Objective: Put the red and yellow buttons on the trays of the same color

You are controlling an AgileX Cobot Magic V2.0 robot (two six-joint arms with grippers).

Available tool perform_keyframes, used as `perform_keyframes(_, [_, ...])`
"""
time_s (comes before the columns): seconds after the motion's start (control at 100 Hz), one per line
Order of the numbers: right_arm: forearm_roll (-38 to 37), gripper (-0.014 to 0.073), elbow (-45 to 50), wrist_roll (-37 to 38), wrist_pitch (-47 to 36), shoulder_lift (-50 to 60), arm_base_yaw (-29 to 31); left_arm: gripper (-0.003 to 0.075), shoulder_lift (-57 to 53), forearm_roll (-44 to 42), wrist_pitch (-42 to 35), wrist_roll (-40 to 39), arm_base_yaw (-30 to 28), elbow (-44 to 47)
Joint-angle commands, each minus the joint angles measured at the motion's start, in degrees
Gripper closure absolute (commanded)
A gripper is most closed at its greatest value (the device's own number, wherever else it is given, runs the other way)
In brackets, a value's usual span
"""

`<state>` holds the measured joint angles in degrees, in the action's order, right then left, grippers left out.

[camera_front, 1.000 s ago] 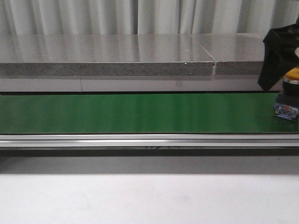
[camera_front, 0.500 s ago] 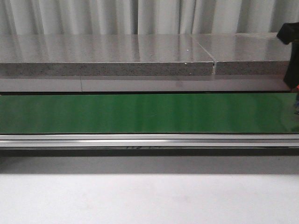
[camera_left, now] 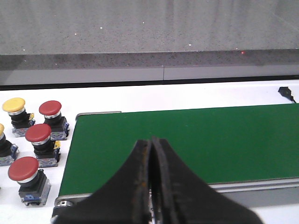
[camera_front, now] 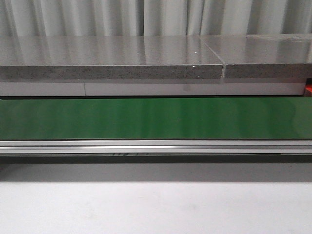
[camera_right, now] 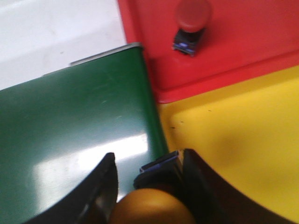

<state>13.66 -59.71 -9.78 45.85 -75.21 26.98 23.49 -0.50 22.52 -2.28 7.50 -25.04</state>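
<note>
In the right wrist view my right gripper (camera_right: 148, 156) is shut on a yellow button (camera_right: 152, 207), its blue-black base (camera_right: 159, 167) between the fingers. It hangs over the green belt's end (camera_right: 84, 140), right beside the yellow tray (camera_right: 243, 135). A red button (camera_right: 191, 16) stands in the red tray (camera_right: 252, 46). In the left wrist view my left gripper (camera_left: 150, 141) is shut on nothing above the belt (camera_left: 187, 140). Beside that belt end stand a yellow button (camera_left: 14, 105) and three red buttons (camera_left: 50, 108), (camera_left: 38, 133), (camera_left: 23, 169). Neither gripper shows in the front view.
The front view shows the long green belt (camera_front: 156, 117) with its metal rail (camera_front: 156, 146) and a grey stone ledge (camera_front: 112, 63) behind. Another yellow cap (camera_left: 1, 128) peeks in at the left wrist view's edge. A black cable end (camera_left: 286, 92) lies on the white table.
In the front view my right arm, carrying the yellow button, slid off the right edge and is now out of sight. Nothing else moved.
</note>
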Motion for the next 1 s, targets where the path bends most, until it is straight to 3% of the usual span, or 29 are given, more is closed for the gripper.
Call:
perform_keyframes(0.0, [0.6, 0.0484, -2.0, 0.4, -3.5, -0.3, 3.6, 0.0739, 0.1, 0.5, -4.7, -0.3, 0.4, -1.5])
perform_keyframes(0.27, [1.1, 0.0484, -1.9, 1.8, -7.6, -8.2, 7.8, 0.0739, 0.1, 0.5, -4.7, -0.3, 0.4, -1.5])
perform_keyframes(0.89, [1.1, 0.0481, -1.8, 1.9, -9.4, -18.4, 7.9, 0.0739, 0.1, 0.5, -4.7, -0.3, 0.4, -1.5])
perform_keyframes(0.99, [1.1, 0.0434, -1.8, 1.9, -8.9, -18.4, 7.9, 0.0739, 0.1, 0.5, -4.7, -0.3, 0.4, -1.5])
